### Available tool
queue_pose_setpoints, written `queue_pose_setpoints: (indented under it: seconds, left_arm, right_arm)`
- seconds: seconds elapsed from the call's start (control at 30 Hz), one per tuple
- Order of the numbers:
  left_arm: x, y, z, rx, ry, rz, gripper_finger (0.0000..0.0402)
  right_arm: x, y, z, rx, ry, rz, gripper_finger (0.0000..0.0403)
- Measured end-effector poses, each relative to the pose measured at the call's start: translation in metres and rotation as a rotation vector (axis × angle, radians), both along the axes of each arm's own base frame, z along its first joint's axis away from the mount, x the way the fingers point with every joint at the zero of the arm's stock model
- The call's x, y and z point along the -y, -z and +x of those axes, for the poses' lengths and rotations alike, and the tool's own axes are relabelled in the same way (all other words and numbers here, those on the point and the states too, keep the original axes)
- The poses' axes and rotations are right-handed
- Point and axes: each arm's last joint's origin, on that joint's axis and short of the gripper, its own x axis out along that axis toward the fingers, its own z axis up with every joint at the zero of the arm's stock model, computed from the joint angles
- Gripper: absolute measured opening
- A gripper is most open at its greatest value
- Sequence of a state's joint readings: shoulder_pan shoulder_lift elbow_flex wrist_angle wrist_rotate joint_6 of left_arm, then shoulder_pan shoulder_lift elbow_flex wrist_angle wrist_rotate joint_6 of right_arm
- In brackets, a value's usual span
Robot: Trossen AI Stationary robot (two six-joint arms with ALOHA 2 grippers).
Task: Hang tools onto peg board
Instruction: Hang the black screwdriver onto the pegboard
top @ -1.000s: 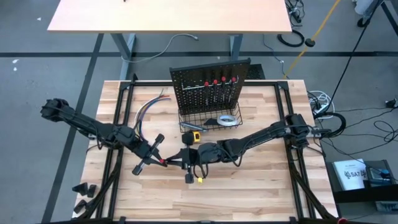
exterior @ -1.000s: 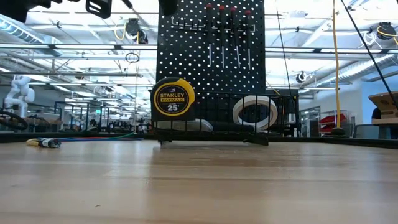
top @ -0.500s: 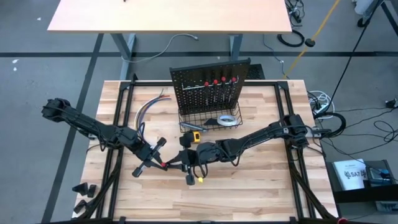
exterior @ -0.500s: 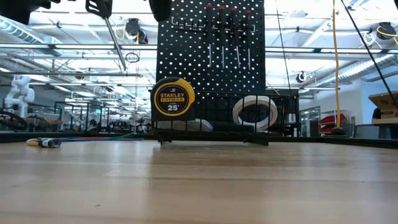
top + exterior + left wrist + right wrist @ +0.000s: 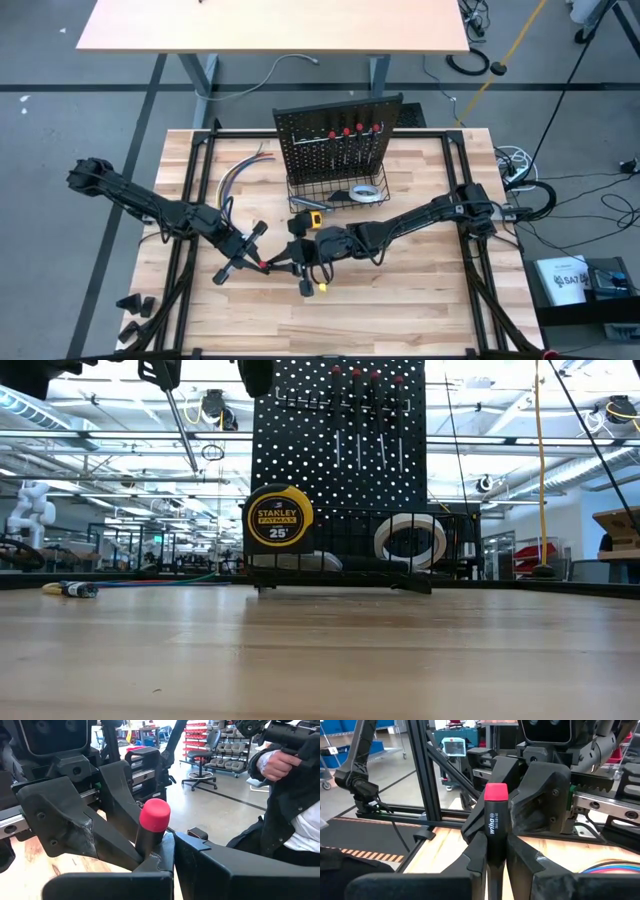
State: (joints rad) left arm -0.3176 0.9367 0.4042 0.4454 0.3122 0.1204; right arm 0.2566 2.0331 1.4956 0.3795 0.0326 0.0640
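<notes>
Handover above the bench: the left gripper has its fingers pressed shut on a screwdriver, the tool's red end cap standing clear above them. From the opposite side the right gripper closes its narrow fingers against the same dark handle, so that both arms appear to hold one tool at once. The low view shows the slim shaft slanting down from the grippers, well clear of the wooden table. Seen from above, the two arms meet over the front half of the table, the left reaching in from its side and the right stretched across from its own. The peg board stands behind them, near but apart. Four screwdrivers already hang in a row on it. A white tape roll lies in the wire basket at its foot, and a yellow tape measure sits at the front left of that basket. The step in hand looks like passing the fifth screwdriver between arms. The next move probably calls for one gripper to let go cleanly while the other keeps its grip. The tool would then be carried shaft down to the free place in the row
</notes>
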Motion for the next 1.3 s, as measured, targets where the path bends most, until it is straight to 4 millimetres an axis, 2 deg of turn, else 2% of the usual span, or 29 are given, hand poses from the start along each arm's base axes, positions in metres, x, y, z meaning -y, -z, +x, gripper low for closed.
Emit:
queue_pose_setpoints:
  seconds: [0.63,0.87,1.23,1.3]
  left_arm:
    - [-0.0001,-0.0007,0.0,0.004,-0.001,-0.003,0.0004]
    - [-0.0001,-0.0009,0.0001,0.004,-0.001,-0.003,0.0004]
    - [-0.0001,-0.0009,0.0001,0.004,0.0,-0.003,0.0004]
    - [-0.0001,-0.0013,0.0001,0.007,0.0,-0.003,0.0004]
  right_arm:
    - [0.0025,-0.0006,0.0011,0.011,-0.006,0.007,0.0063]
    - [0.0025,-0.0006,0.0011,0.012,-0.007,-0.001,0.0036]
    - [0.0025,-0.0009,0.0011,0.019,-0.009,-0.017,0.0036]
    - [0.0025,-0.0016,0.0012,0.026,-0.008,-0.01,0.0049]
